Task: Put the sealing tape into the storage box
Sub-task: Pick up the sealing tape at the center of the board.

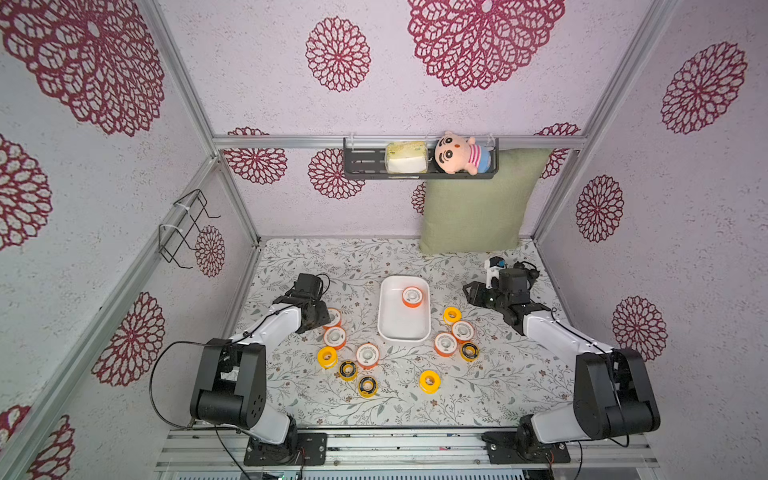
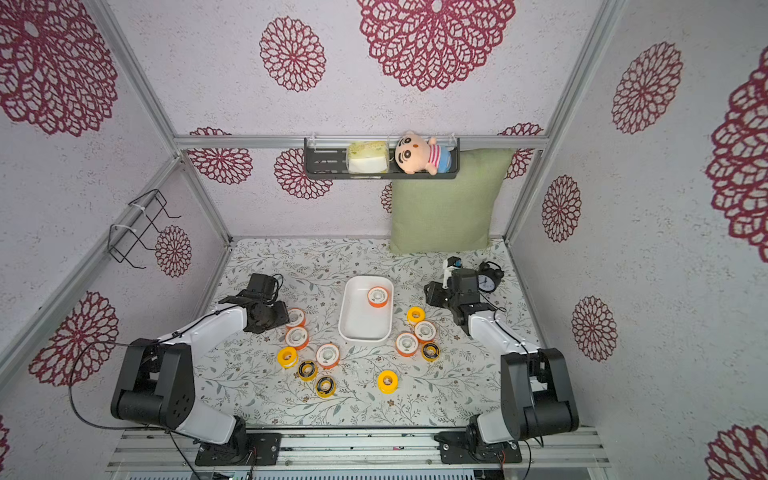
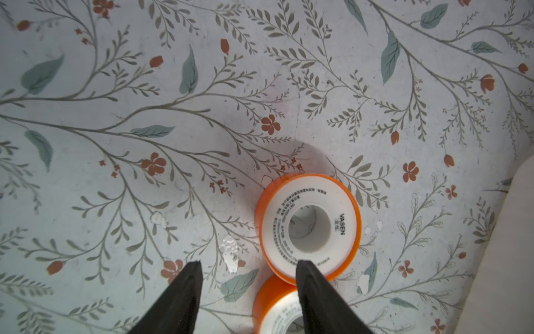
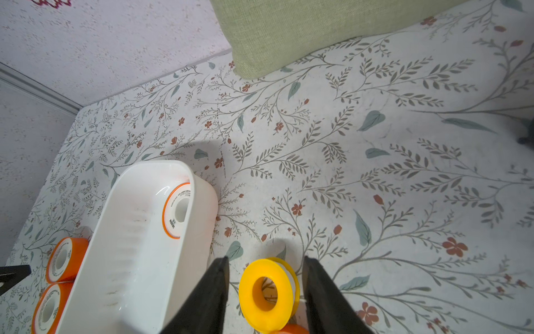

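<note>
Our left end effector (image 3: 248,261) hangs released at the storage box's (image 1: 399,326) nine o'clock. Our right end effector (image 4: 265,257), unclenched, straddles a yellow spool (image 4: 248,289).

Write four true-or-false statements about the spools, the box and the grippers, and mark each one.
1. The storage box holds one orange spool. True.
2. The right gripper is shut on the yellow spool. False: its jaws stand open on either side of it.
3. The left gripper holds nothing. True.
4. The plush doll sits in the storage box. False: it lies on the black wall shelf.
</note>
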